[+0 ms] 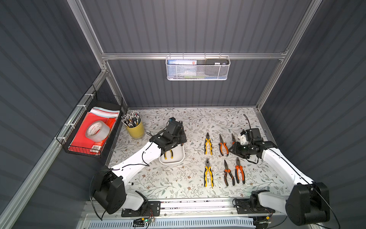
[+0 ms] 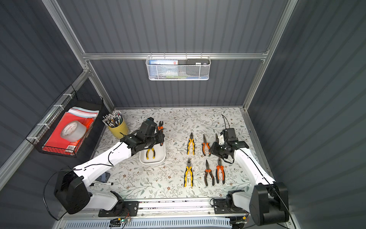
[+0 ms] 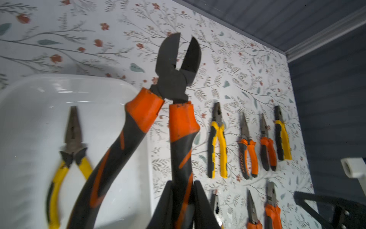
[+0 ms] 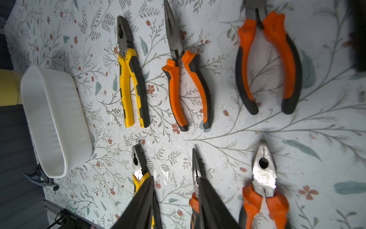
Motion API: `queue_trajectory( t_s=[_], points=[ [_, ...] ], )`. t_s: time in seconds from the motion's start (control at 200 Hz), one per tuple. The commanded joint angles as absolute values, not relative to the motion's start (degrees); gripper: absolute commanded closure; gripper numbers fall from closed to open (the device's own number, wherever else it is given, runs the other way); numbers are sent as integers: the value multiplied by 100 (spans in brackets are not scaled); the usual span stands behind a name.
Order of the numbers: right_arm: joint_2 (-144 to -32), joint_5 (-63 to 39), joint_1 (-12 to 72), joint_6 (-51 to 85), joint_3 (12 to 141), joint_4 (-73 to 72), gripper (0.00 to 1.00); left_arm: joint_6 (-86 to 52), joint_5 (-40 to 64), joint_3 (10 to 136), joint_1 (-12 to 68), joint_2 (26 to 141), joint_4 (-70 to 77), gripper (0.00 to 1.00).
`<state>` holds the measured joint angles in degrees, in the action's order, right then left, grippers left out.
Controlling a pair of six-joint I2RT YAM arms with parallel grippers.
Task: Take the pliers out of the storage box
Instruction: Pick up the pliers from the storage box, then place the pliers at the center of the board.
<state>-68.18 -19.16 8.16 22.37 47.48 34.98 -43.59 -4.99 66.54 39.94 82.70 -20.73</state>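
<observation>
My left gripper [image 3: 183, 187] is shut on one handle of orange-and-black cutting pliers [image 3: 174, 79], which it holds up over the far end of the storage box [image 3: 111, 111]. Their other handle hangs apart. In a top view these pliers [image 2: 160, 126] stick up beside the left gripper [image 2: 161, 138]. The white storage box [image 1: 181, 160] holds one pair of yellow-handled long-nose pliers [image 1: 168, 154]. Several pliers [image 1: 208, 145] lie in two rows on the table to its right. My right gripper [image 4: 175, 179] hovers open and holding nothing over the rows' right side [image 1: 232, 147].
A yellow cup of pens [image 1: 135, 128] stands at the back left. On the left wall hangs a black wire basket [image 1: 93, 130] with a tape roll. A white mesh basket [image 1: 198, 68] is on the back wall. A marker [image 2: 103, 184] lies by the left arm's base.
</observation>
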Motion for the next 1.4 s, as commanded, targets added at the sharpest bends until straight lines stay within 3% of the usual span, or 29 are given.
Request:
queue_trajectory(
  t_s=[0.0, 0.165, 0.415, 1.006, 1.391],
  points=[
    [-6566, -1624, 835, 2476, 4931, 3382, 58, -4763, -487, 6977, 4527, 8592, -1903, 100],
    [-6305, -1529, 827, 2584, 4852, 3259, 58, -5005, -263, 7220, 5085, 9271, -1368, 100],
    [-6224, -1310, 831, 2516, 4817, 3382, 58, -4625, -149, 7890, 5115, 10295, -1601, 100],
    [-6144, -1415, 826, 2496, 4737, 3422, 58, -4024, 458, 6864, 4181, 10722, -936, 100],
    [-6126, -1283, 826, 2435, 4720, 3512, 55, -3906, 665, 6979, 4131, 11341, -581, 100]
  ],
)
